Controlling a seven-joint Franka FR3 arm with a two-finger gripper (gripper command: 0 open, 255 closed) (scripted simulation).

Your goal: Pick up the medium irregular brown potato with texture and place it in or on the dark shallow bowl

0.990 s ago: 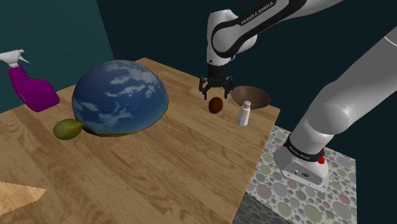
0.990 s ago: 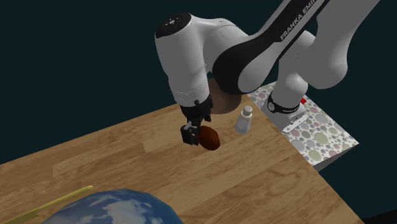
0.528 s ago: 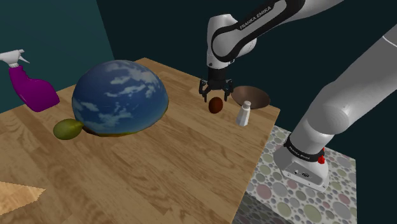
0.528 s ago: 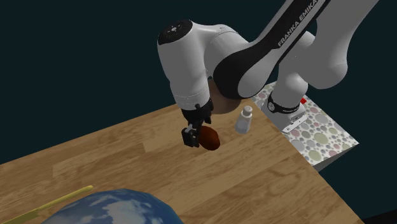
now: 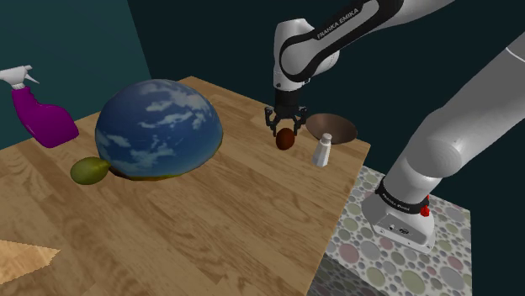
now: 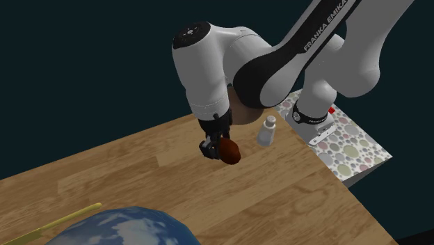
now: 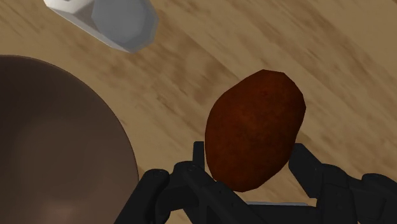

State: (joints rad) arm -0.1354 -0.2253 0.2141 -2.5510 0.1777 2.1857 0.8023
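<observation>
A reddish-brown potato [image 5: 285, 140] [image 6: 230, 151] lies on the wooden table [image 5: 227, 210], close to the brown shallow bowl [image 5: 331, 127] at the table's far corner. My black gripper [image 5: 284, 132] [image 6: 216, 147] reaches straight down onto it. In the wrist view the gripper [image 7: 248, 158] is shut on the potato [image 7: 254, 127], one finger pressed to each side. The bowl [image 7: 57, 146] curves close beside the hand. The potato still rests on the wood.
A small white shaker [image 5: 322, 150] [image 6: 267, 131] [image 7: 118, 19] stands near the potato and bowl. A big blue-and-white dome [image 5: 158, 128], a green fruit [image 5: 90, 170] and a purple spray bottle [image 5: 38, 113] sit toward the shoulder view's left. The table edge [image 5: 341, 214] runs beside the stand [image 5: 395, 261].
The gripper sank slightly around the potato and its fingers closed from wide apart onto the potato's sides. The potato has not moved.
</observation>
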